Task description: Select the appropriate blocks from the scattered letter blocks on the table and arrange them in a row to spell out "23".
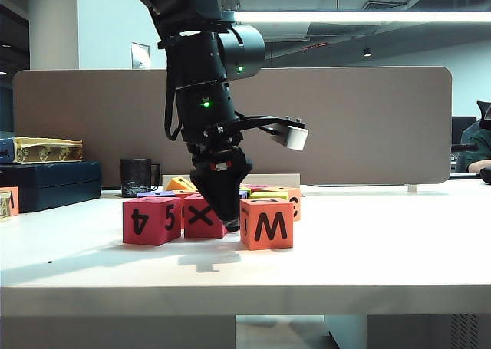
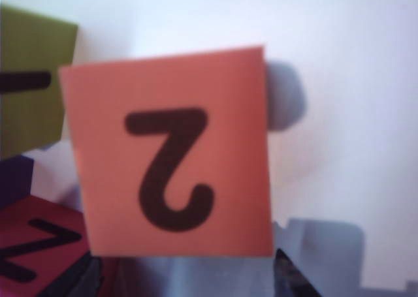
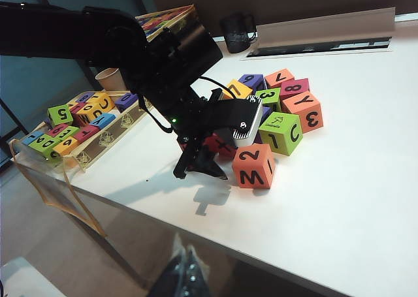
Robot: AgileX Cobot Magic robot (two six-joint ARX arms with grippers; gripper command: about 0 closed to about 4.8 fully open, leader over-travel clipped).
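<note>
An orange block (image 2: 170,153) with a black "2" on top lies on the white table (image 1: 368,241) at the front of the scattered letter blocks (image 3: 274,108). Its side shows an "M" (image 3: 255,165) (image 1: 266,223). My left gripper (image 2: 186,271) (image 1: 229,217) (image 3: 199,166) points down just beside this block, open, and the block lies beyond the fingertips (image 2: 290,277), not between them. A second orange block (image 3: 307,113) shows a "3" on one side. A lime-green block (image 3: 281,132) (image 2: 29,81) stands between the two. My right gripper (image 3: 186,271) hangs off the table's front edge, shut and empty.
Pink blocks marked 4 and 5 (image 1: 151,220) and X (image 1: 201,215) stand left of the left gripper. A tray of more blocks (image 3: 85,124) sits far left, a black mug (image 1: 136,176) and a grey-brown divider (image 1: 345,126) behind. Bare table lies right of the pile.
</note>
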